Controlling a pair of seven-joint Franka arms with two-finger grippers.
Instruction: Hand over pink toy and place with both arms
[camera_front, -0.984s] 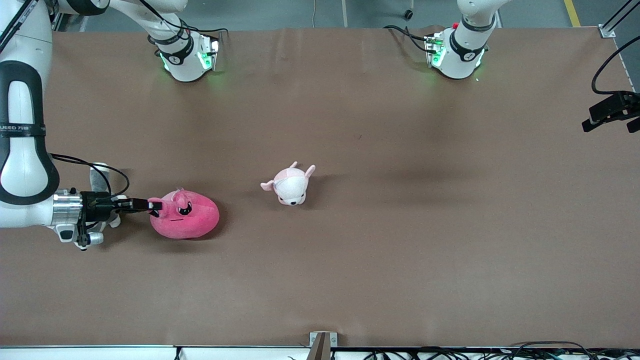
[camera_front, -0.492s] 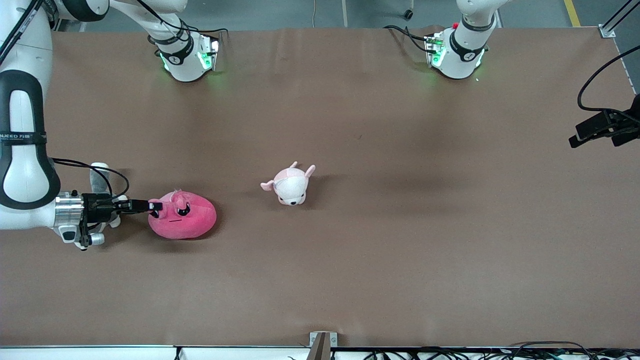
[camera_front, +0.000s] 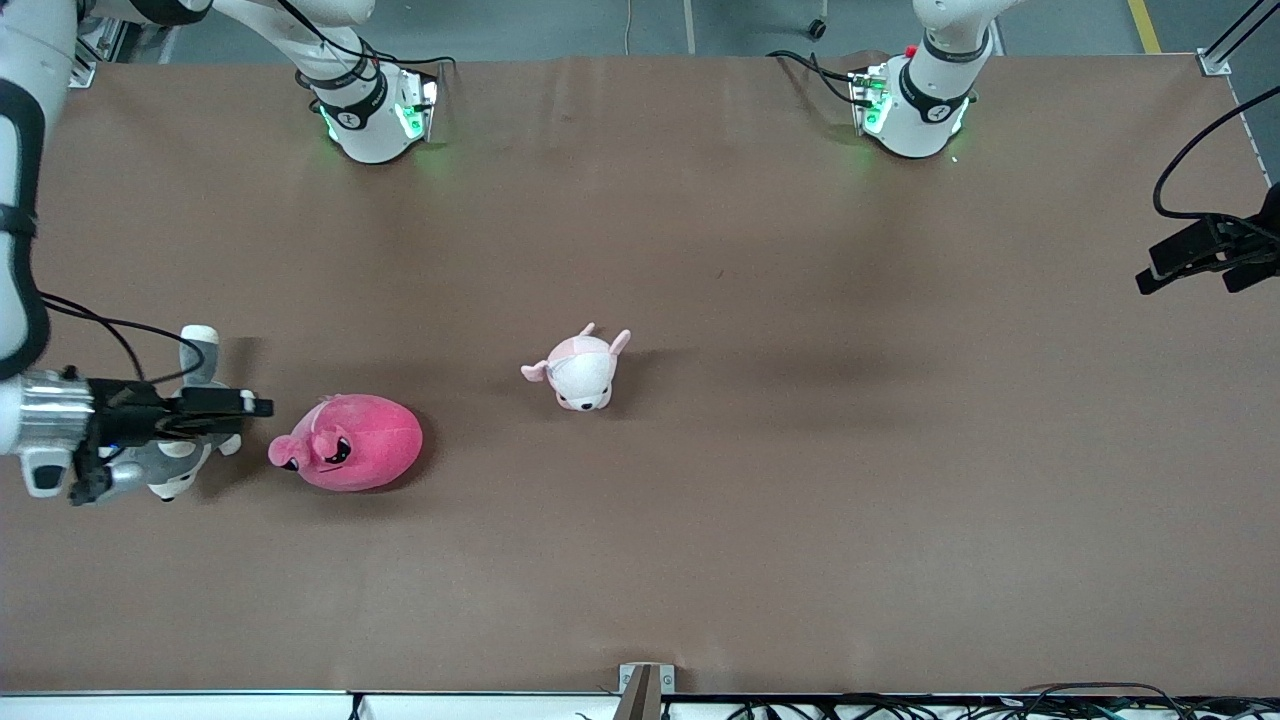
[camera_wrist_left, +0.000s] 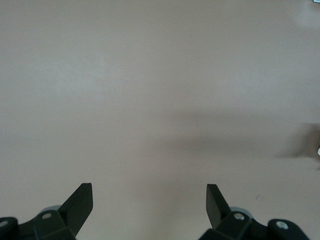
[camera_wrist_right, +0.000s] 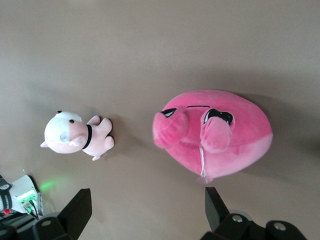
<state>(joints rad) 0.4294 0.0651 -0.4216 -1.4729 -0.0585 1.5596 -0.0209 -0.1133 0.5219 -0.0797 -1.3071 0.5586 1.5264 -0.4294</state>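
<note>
The pink toy (camera_front: 350, 455) lies on the brown table toward the right arm's end, its dark-eyed face turned toward my right gripper. It also shows in the right wrist view (camera_wrist_right: 220, 135). My right gripper (camera_front: 252, 406) is open and empty, a short gap away from the toy, not touching it; in the right wrist view (camera_wrist_right: 145, 200) its fingers stand wide apart. My left gripper (camera_front: 1190, 262) hangs open and empty over the table's edge at the left arm's end; the left wrist view (camera_wrist_left: 149, 195) shows only bare table under it.
A small pale pink-and-white plush animal (camera_front: 580, 368) lies near the table's middle and also shows in the right wrist view (camera_wrist_right: 75, 137). A grey-and-white plush (camera_front: 175, 460) lies under the right gripper. The two arm bases (camera_front: 375, 110) stand along the table's farther edge.
My right gripper has let go of the pink toy's nub, opened and drawn back toward the right arm's end. The toy has shifted slightly that way. The left gripper has edged inward.
</note>
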